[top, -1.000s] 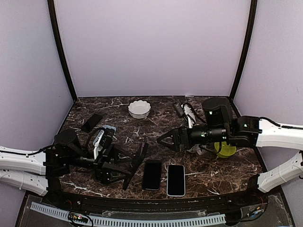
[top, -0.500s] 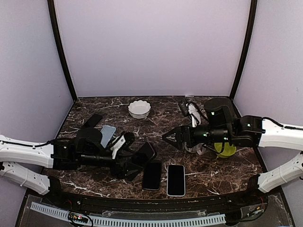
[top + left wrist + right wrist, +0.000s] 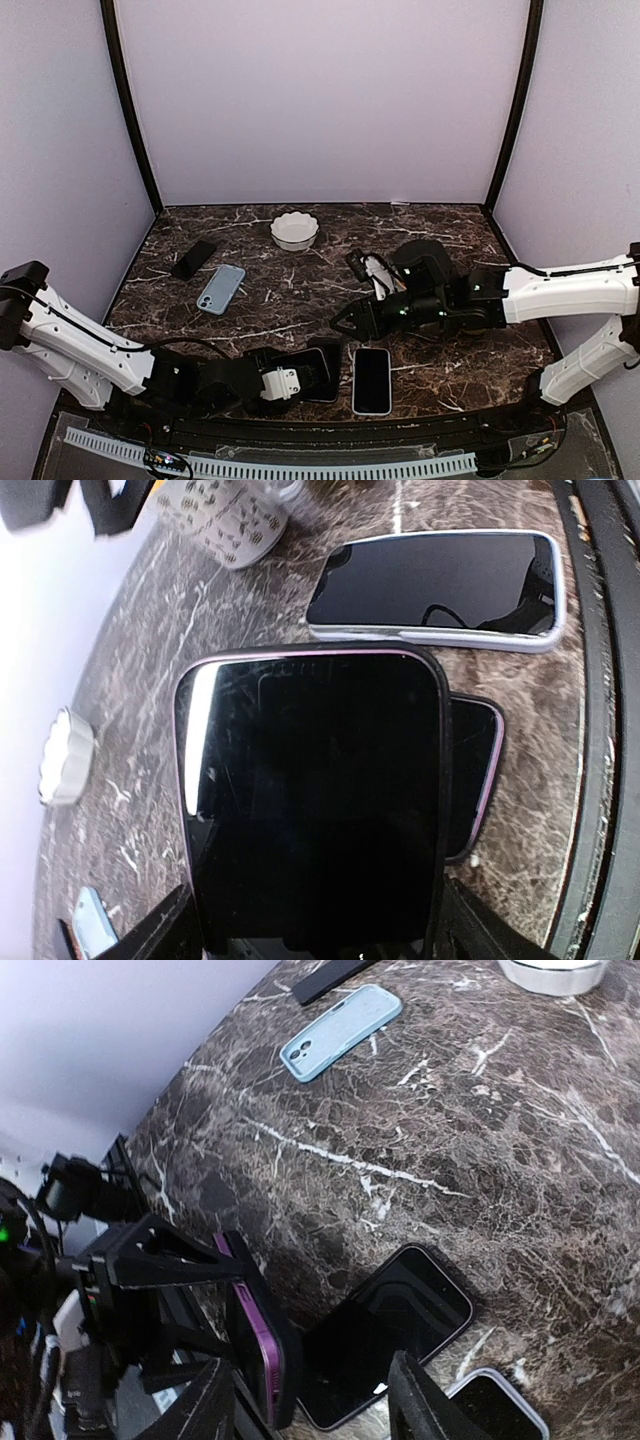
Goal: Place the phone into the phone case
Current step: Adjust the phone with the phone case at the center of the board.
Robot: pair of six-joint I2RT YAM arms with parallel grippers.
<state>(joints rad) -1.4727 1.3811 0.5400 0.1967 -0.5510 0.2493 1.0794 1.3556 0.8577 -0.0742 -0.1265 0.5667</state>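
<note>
Item: purple-rimmed piece (image 3: 315, 800), a flat dark rectangle with a glossy face, held tilted, face up, over the near side of the bench (image 3: 290, 300). It sat just above a second dark piece (image 3: 385, 1330) that lay flat there. One of the two was judged the phone and the other its case, but which was which could not be told. Holder: left hand (image 3: 318, 930), closed across the width of the purple-rimmed piece at one short end, with a finger on each long edge. Right hand (image 3: 345, 320): fingers apart and holding nothing, hovering just beyond the pair. Handling, as judged: the slab was stiff, thin and fairly light. Its face looked slick and easily scratched, so the long side edges were the better purchase. A case would probably flex at the rim and need pressing in corner by corner. Nearby: white-rimmed phone (image 3: 371, 381) just beside the flat piece, and light-blue case (image 3: 220, 288) well apart.
</note>
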